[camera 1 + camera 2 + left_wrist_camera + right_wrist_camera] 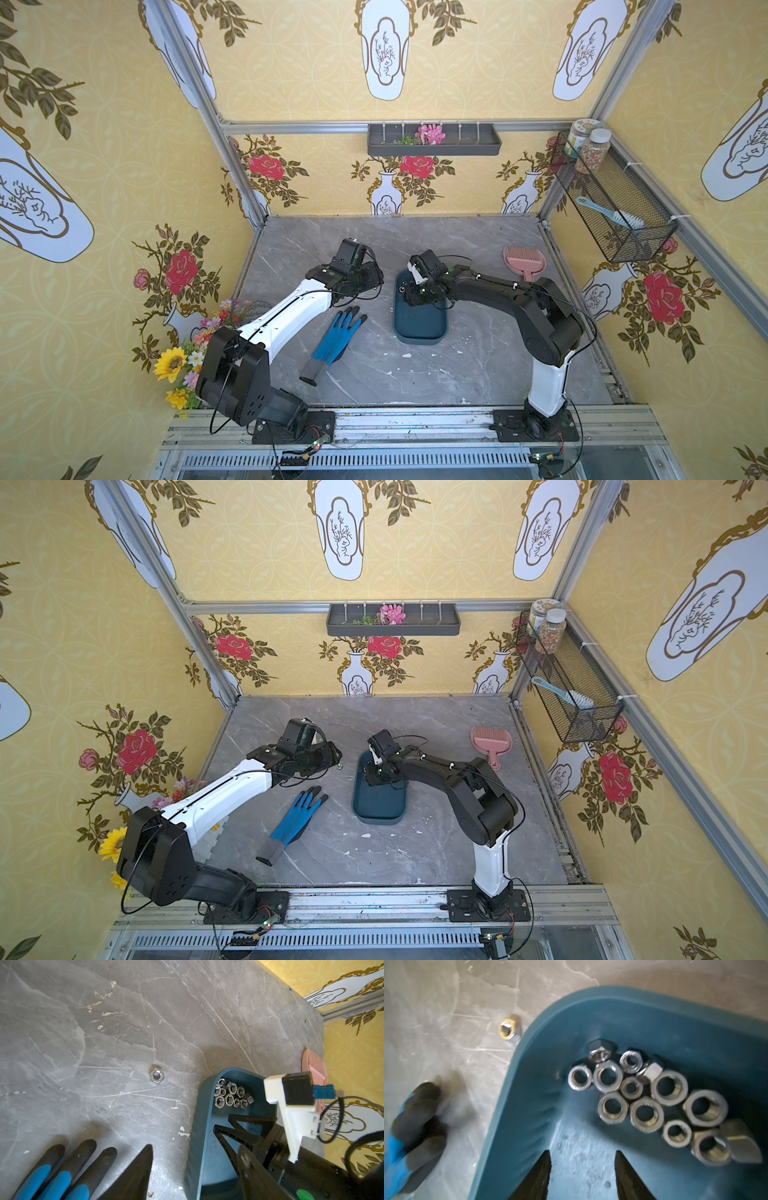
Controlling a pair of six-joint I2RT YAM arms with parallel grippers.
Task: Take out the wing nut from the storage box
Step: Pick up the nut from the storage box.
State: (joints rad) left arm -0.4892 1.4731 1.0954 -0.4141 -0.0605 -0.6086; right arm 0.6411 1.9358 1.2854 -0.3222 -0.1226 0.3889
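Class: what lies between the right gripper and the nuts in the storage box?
Only bare storage box floor, shown in the right wrist view.

A dark teal-blue storage box of silver-grey nuts lies on the grey, white-veined marble-pattern table. With it are a bright blue glove with black fingertips and a grey cuff, and a dusty pink brush near the far right corner. The right pincer is black. Yellow wallpaper printed with red roses, olive-brown leaves and white, gold-rimmed vases covers the walls, where a black mesh basket carries a pale blue brush and a dark grey shelf a pink flower.
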